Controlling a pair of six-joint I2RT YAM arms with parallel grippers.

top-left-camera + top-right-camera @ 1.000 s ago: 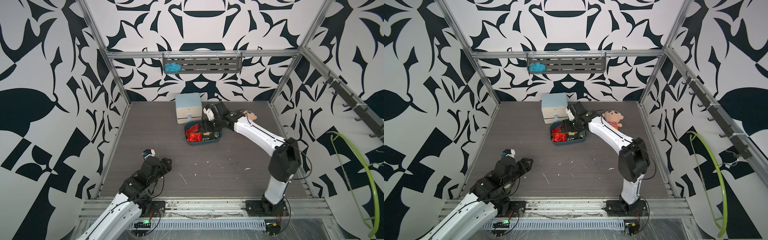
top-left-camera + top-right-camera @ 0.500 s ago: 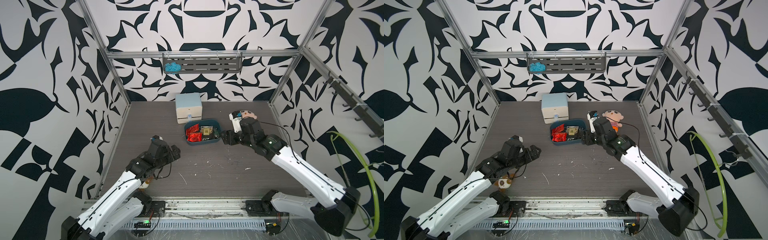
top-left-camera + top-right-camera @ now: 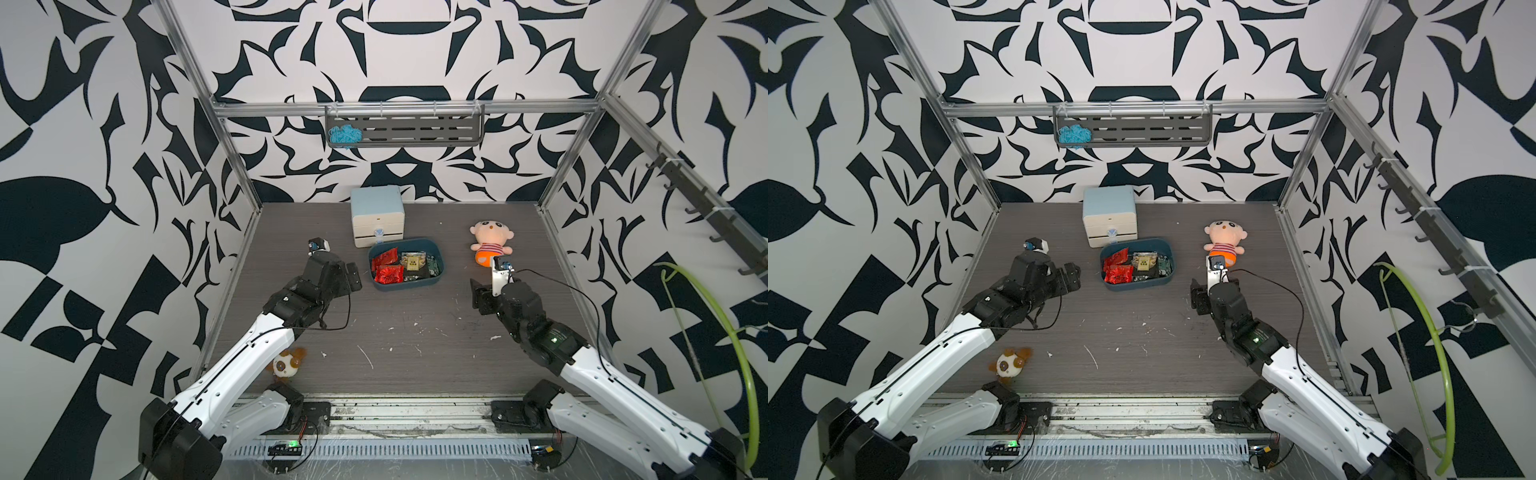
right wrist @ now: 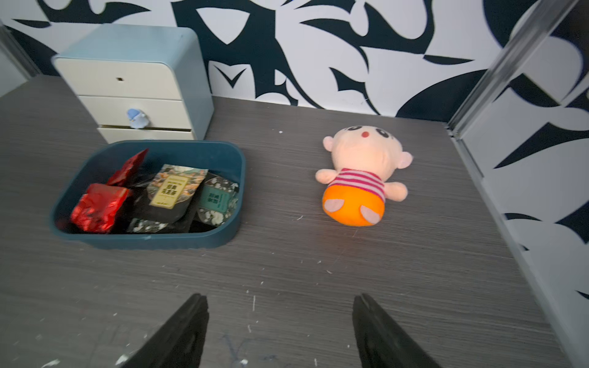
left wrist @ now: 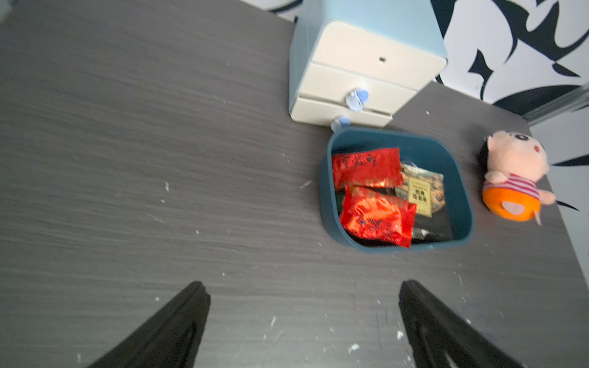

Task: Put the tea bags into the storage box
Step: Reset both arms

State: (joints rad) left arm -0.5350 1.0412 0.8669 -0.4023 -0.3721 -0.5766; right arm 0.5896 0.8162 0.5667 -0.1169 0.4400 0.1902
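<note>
Found the storage box (image 3: 405, 286) a little below the middle of the frame in both top views, set on the dark table (image 3: 415, 340) directly in front of the pale blue drawer cabinet (image 3: 377, 216); could not tell whether touching it.

Saw the tea bags (image 3: 388, 274) lying inside that box: two crinkled red sachets at its left end, a dark one with a tan label in the middle, a dark one with a teal label toward its right end, more dark foil underneath. Could not count them all.

Located the left gripper (image 3: 354, 276) just left of the box, close to it but apart, over the table. Read its fingers (image 5: 188, 312) in the left wrist view as spread wide, with only bare table between them and nothing in hold.

Located the right gripper (image 3: 478, 293) right of centre, lower in the frame than the box and well apart from it, below the plush doll (image 3: 490, 245). Read its fingers (image 4: 188, 321) in the right wrist view as clearly parted, likewise gripping nothing.

Noted the doll lying face up at the upper right of the table. Noted a small brown-and-white plush toy (image 3: 286, 363) at the lower left, partly hidden by the left arm (image 3: 249, 353). Spotted a grey rack (image 3: 415, 131) on the back wall, upper middle.
</note>
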